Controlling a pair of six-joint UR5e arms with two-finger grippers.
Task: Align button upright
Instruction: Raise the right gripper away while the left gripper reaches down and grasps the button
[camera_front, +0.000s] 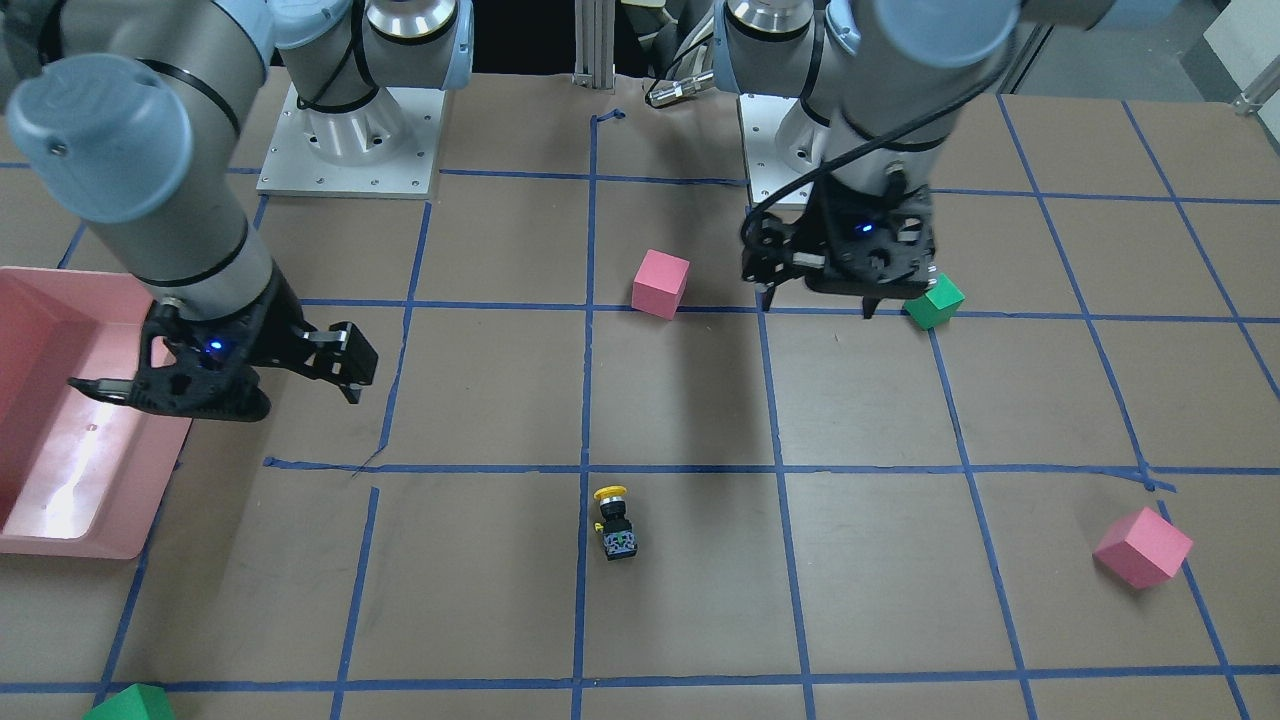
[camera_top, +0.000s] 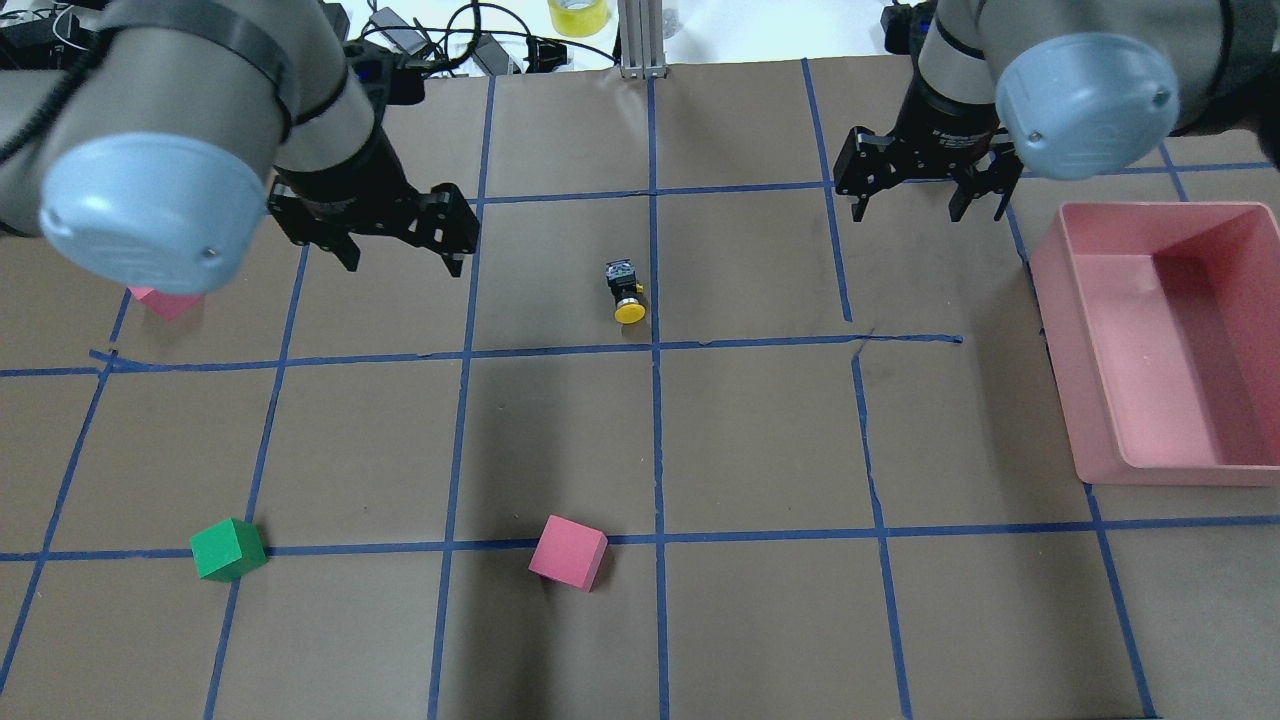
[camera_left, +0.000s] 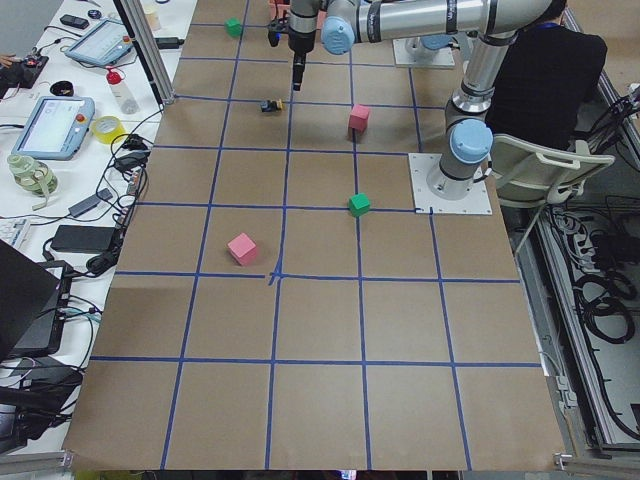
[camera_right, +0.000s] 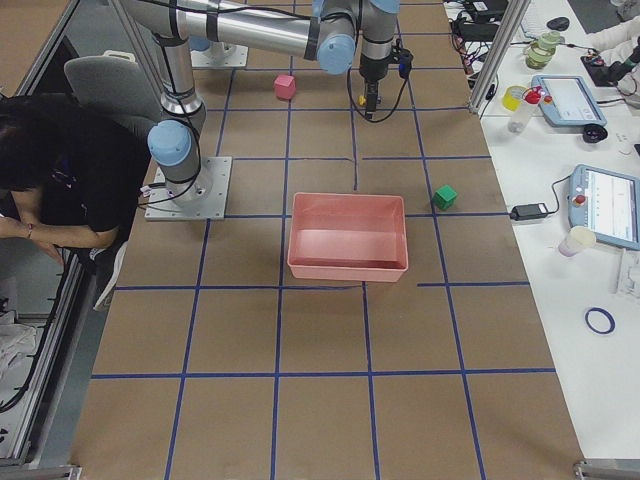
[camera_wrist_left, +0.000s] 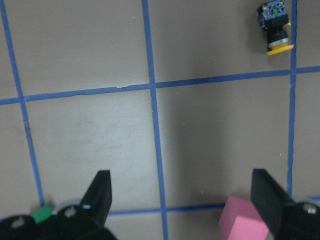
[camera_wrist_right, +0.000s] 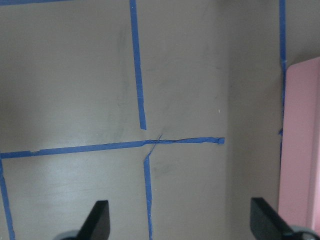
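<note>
As yellow-capped black push-button (camera_top: 626, 292) lies toppled, left claw (camera_top: 403, 262) and right claw (camera_top: 925, 212) gape empty. Best: grip body crosswise, tip cap upward.

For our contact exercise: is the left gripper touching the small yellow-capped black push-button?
Apart. The overhead view shows bare table between the left gripper and the push-button.

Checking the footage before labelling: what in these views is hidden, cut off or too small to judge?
Button, exterior right: a tiny speck; pose unreadable.
Pink cube, overhead: mostly under the left arm's joint.
Green cube, front-facing: cut by the bottom edge.
</note>
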